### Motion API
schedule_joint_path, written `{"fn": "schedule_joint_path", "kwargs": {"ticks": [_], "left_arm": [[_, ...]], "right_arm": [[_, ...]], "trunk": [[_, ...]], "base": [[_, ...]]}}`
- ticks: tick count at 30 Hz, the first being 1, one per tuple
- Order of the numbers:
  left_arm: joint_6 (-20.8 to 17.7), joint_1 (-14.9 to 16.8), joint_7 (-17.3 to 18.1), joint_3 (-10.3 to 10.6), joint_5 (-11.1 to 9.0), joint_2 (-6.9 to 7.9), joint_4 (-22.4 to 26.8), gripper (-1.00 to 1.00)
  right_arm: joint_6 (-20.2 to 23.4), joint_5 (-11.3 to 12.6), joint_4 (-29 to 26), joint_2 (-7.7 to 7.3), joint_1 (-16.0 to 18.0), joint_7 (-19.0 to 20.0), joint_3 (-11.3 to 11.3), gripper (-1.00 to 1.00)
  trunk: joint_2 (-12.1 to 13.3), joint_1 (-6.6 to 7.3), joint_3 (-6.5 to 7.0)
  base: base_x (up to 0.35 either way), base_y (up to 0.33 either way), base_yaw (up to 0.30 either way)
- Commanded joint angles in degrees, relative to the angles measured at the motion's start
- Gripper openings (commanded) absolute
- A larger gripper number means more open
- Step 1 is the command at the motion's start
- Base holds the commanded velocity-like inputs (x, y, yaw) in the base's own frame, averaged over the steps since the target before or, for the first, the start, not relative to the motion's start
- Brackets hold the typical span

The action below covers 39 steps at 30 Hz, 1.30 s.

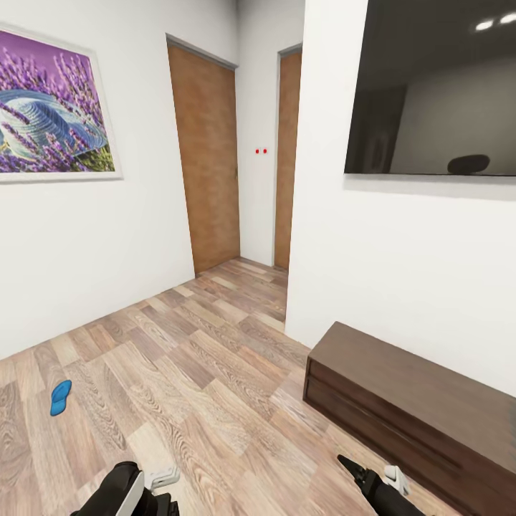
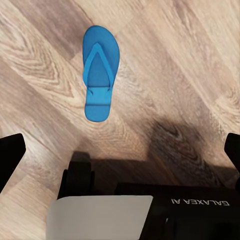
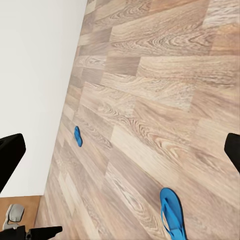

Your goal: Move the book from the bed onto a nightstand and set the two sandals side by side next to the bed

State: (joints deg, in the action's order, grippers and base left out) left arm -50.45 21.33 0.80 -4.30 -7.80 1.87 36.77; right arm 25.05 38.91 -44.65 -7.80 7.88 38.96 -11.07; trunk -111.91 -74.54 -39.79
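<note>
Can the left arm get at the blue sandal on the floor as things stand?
Probably yes. The left gripper hangs open above the sandal, which lies flat on bare wood floor with nothing around it. The arm must lower; whether it stretches far enough, I cannot tell.

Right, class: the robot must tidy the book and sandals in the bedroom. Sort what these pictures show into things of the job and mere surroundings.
Of the job:
near sandal
far sandal

Surroundings:
lavender painting
wall television
long dark TV cabinet
wooden doors
</note>
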Motion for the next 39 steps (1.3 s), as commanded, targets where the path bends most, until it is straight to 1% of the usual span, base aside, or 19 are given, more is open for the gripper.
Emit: {"fn": "schedule_joint_path", "kwargs": {"ticks": [1,11,22,39], "left_arm": [[-0.27,0.02,0.08,-0.13,-0.12,-0.02,0.06,1.0],[-0.05,0.02,0.0,-0.13,-0.11,-0.08,-0.01,1.0],[-0.01,0.02,0.05,-0.1,-0.11,-0.03,-0.03,1.0],[0.0,0.02,0.15,-0.1,-0.14,0.27,-0.03,1.0]], "right_arm": [[0.49,0.43,0.0,0.0,0.03,0.08,-0.09,1.0],[0.45,0.52,0.01,-0.02,0.03,0.27,-0.09,1.0],[0.44,0.47,0.01,-0.02,0.03,1.82,-0.09,1.0],[0.44,0.46,0.01,-0.02,0.03,2.16,-0.08,1.0]], "trunk": [[-0.44,-0.22,-0.24],[-4.45,-2.42,-2.04],[-8.87,-4.83,-4.01],[-15.68,-8.56,-7.07]], "base": [[0.0,0.0,0.0],[0.0,0.0,0.0],[0.0,0.0,0.0],[0.0,0.0,0.0]]}}
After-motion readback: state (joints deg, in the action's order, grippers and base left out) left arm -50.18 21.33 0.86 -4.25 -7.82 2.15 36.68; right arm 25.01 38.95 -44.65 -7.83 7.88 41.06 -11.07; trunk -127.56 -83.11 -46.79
